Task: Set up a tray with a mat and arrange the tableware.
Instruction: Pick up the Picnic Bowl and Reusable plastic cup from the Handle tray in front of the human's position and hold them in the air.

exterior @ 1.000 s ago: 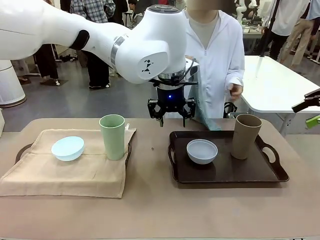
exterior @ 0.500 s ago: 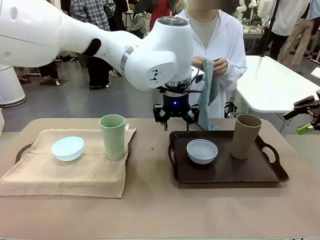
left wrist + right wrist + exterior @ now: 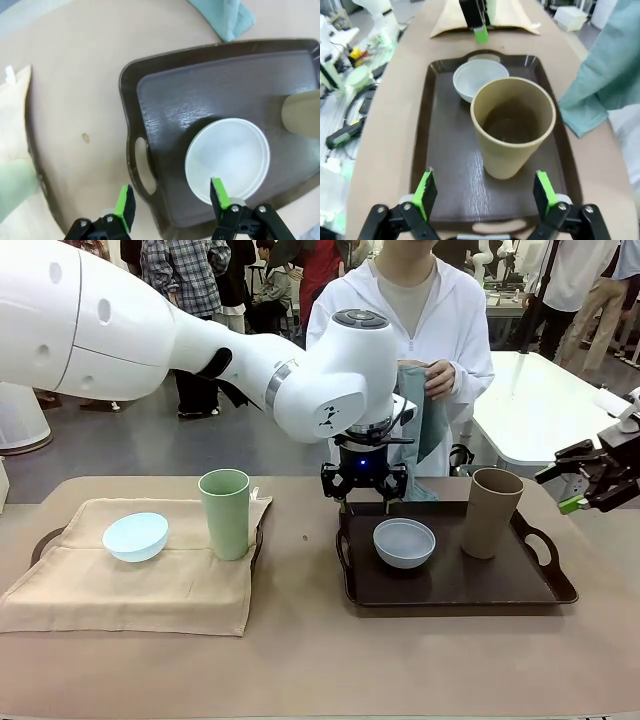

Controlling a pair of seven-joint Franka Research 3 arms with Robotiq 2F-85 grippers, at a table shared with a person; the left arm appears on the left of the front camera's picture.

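From where I stand, the left gripper (image 3: 365, 502) hangs over the dark tray's (image 3: 450, 592) far left corner, jaws spread and empty. On the tray sit the whitish-grey bowl (image 3: 404, 542) and, to its right, the tan tumbler (image 3: 493, 512). The right gripper (image 3: 588, 488) hovers off the tray's right end, jaws wide, holding nothing. Left of the tray, the green tumbler (image 3: 225, 513) and light blue bowl (image 3: 135, 536) rest on a beige mat (image 3: 150, 590). Beyond the tray a person (image 3: 440, 320) holds a teal cloth (image 3: 425, 430)

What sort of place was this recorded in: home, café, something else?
Most likely an open robotics lab or demo hall. Several people stand behind on a bare floor, a white table sits nearby, and tools and cables lie beside the workspace.
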